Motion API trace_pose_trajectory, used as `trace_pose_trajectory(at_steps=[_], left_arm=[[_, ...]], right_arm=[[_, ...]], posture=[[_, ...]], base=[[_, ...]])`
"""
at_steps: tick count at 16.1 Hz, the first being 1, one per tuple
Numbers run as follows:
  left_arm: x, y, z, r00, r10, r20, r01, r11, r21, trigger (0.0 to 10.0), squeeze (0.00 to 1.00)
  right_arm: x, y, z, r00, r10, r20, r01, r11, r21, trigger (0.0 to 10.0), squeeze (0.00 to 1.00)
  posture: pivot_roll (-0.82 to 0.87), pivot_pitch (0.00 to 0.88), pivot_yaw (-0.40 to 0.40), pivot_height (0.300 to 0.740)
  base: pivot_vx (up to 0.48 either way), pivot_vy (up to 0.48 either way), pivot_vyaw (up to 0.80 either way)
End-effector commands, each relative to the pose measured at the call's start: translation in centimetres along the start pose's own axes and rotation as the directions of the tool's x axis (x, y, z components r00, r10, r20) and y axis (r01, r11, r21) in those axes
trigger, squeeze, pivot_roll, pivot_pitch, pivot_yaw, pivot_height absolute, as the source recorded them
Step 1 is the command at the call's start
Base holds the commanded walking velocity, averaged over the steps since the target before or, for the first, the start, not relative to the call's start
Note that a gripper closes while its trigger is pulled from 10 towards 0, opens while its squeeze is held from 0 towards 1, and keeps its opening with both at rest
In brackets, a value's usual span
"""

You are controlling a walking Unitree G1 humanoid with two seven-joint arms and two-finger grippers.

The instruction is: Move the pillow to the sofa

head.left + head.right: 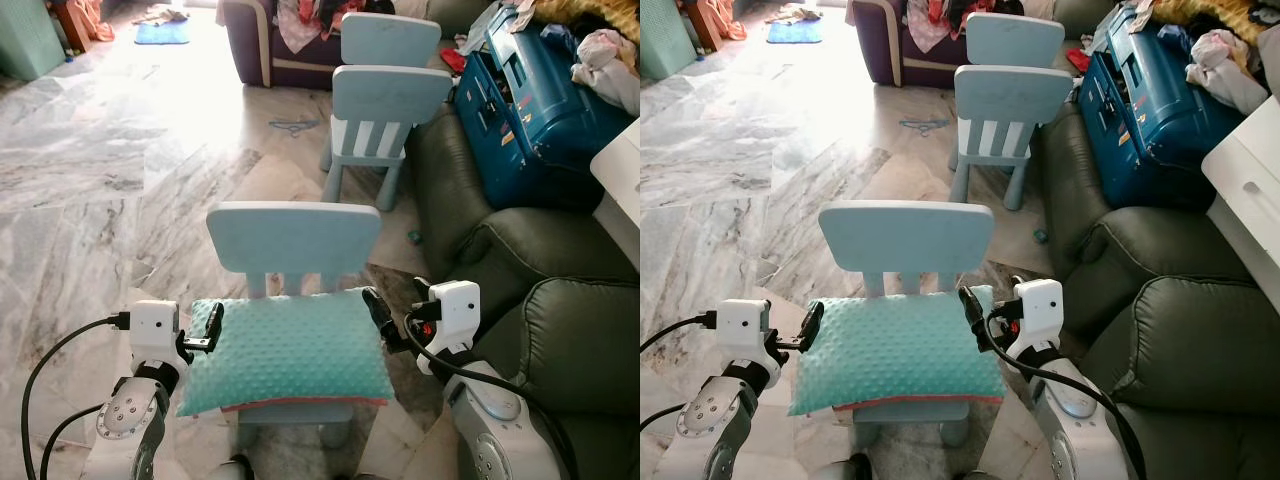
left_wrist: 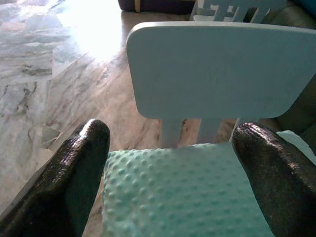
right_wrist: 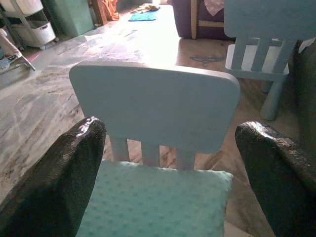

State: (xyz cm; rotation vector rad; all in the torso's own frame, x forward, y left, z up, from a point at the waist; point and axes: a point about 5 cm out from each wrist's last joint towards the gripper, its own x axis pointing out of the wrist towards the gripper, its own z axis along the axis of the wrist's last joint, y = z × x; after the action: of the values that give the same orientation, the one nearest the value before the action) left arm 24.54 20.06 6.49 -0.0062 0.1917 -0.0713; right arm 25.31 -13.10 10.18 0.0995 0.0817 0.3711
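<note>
Two grippers, left gripper [image 1: 213, 322] and right gripper [image 1: 374, 305], fingers apart, flank mint dotted fabric pillow [image 1: 288, 348] on pale blue plastic chair [image 1: 293, 238]; dark green leather sofa [image 1: 560, 330] right, second matching chair [image 1: 388, 105] ahead.

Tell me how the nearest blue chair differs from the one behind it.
The nearest chair carries a teal pillow on its seat; the chair behind it has a bare seat. The nearest chair stands between the left gripper and right gripper, each at one side of the pillow with open jaws; the farther chair stands apart, beside the dark sofa. Both are pale blue, with flat rounded backrests on slats, the nearest facing the robot, the farther facing away from the robot.
</note>
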Motion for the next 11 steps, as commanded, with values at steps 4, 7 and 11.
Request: trace_pose_trajectory(at_steps=[4, 7, 11], left_arm=[[-0.25, -0.18, -0.10, 1.000, -0.004, -0.010, 0.004, 1.000, 0.010, 10.0, 0.00], [-0.15, -0.30, -0.11, 1.000, -0.008, -0.011, 0.008, 1.000, 0.011, 10.0, 0.00], [-0.05, -0.22, -0.05, 1.000, -0.011, -0.011, 0.011, 1.000, 0.017, 10.0, 0.00]], right_arm=[[-0.29, 0.27, 0.33, 1.000, 0.018, 0.003, -0.018, 1.000, -0.022, 10.0, 0.00], [-0.25, 0.22, 0.32, 1.000, 0.009, 0.003, -0.009, 1.000, -0.020, 10.0, 0.00], [-0.25, 0.13, 0.41, 1.000, 0.000, 0.005, 0.000, 1.000, -0.021, 10.0, 0.00]], posture=[[-0.03, 0.169, -0.059, 0.740], [-0.03, 0.167, -0.058, 0.740], [-0.03, 0.160, -0.055, 0.740]], base=[[0.000, 0.000, 0.40], [0.000, 0.000, 0.53], [0.000, 0.000, 0.00]])
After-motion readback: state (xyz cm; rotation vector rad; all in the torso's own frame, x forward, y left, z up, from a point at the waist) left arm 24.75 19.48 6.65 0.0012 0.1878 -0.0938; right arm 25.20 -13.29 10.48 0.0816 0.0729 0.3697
